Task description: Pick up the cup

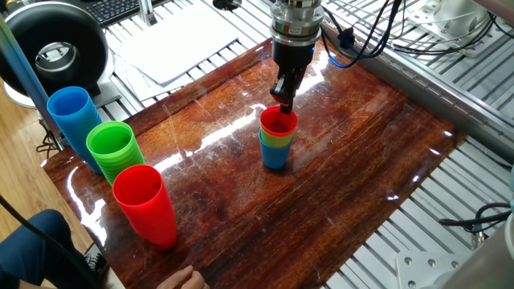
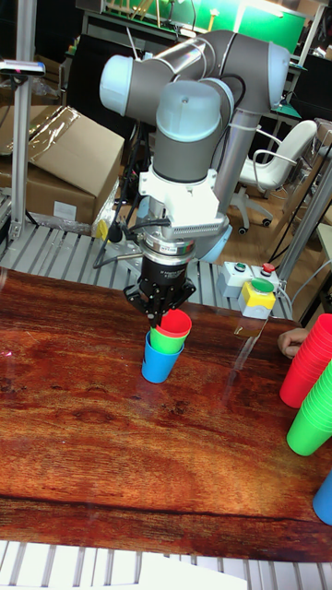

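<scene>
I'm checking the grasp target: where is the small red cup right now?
In the fixed view, the small red cup tops a nested stack, inside a green cup in a blue one, mid-table, with the gripper at its far rim.

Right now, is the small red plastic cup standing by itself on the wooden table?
No, the small red plastic cup sits tilted in a small green cup, itself nested in a small blue cup.
</scene>
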You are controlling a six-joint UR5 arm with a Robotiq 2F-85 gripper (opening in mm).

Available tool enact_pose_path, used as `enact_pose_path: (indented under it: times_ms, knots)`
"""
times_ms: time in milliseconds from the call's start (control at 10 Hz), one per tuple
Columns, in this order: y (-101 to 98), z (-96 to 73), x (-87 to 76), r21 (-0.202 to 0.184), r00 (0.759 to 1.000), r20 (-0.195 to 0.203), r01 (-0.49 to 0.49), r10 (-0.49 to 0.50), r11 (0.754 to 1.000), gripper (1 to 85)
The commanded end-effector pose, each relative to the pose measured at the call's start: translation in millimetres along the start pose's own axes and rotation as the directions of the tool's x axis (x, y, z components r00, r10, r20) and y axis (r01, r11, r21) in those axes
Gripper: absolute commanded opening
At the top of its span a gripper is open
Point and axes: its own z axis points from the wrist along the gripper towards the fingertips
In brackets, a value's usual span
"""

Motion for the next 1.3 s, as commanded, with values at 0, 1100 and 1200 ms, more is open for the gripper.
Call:
enact_pose_path:
  times_ms: [0, 1100, 1200]
  knots:
    - [-1.0, -5.2, -0.1, 0.010, 1.000, 0.001, 0.002, -0.002, 1.000, 1.3]
    - [-4.2, -33.7, 2.2, 0.057, 1.000, -0.001, 0.024, -0.024, 0.998, 1.3]
    - [-1.1, -33.6, 0.7, 0.048, 1.000, 0.002, 0.019, -0.019, 0.999, 1.3]
